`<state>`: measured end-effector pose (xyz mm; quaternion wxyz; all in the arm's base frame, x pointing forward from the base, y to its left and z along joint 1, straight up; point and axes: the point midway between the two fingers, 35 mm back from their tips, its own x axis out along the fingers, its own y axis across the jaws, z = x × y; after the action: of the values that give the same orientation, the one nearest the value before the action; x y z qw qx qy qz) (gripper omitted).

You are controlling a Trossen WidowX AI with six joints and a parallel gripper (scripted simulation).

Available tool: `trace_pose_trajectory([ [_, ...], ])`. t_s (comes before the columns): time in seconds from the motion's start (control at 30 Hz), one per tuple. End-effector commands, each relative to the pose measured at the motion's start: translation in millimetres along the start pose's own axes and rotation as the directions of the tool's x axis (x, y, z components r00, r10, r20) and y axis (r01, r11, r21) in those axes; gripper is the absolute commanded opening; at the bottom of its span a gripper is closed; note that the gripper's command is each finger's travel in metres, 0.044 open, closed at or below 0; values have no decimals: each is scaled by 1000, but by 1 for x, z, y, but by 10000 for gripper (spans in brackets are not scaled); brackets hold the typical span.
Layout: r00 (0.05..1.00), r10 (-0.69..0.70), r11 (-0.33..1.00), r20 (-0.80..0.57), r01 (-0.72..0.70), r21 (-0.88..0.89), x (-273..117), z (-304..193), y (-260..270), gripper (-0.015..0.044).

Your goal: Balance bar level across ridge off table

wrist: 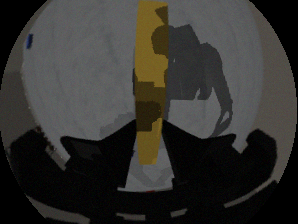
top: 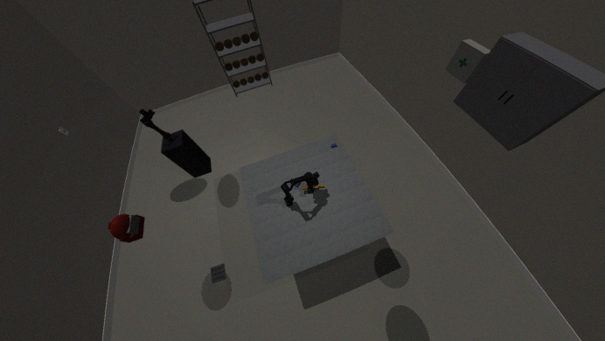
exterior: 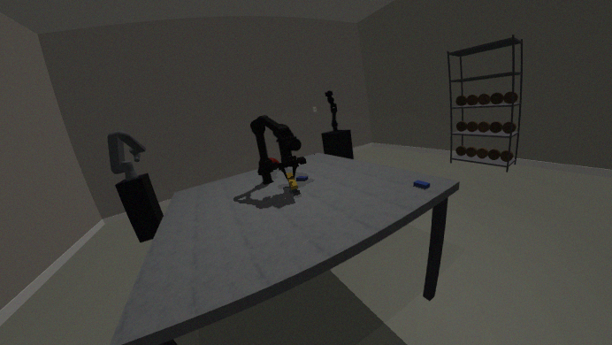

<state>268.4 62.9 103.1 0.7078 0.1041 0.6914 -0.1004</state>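
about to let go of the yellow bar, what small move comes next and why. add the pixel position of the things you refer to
Probably ease the hand [exterior: 289, 177] [wrist: 149, 121] slightly lower before opening: it grips the yellow bar [top: 320, 186] [exterior: 293, 184] [wrist: 151, 67], and I can't tell whether the ridge bears it.
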Motion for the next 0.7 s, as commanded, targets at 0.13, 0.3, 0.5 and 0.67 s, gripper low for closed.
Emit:
trace_pose_trajectory([
  [0.13, 1000, 3, 1000, -3, -3, 4, -1, 0, 0, 0],
  [0.3, 1000, 0, 1000, 0, 0, 0, 0, 0, 0, 0],
  [0.5, 1000, 0, 1000, 0, 0, 0, 0, 0, 0, 0],
  [0.67, 1000, 0, 1000, 0, 0, 0, 0, 0, 0, 0],
])
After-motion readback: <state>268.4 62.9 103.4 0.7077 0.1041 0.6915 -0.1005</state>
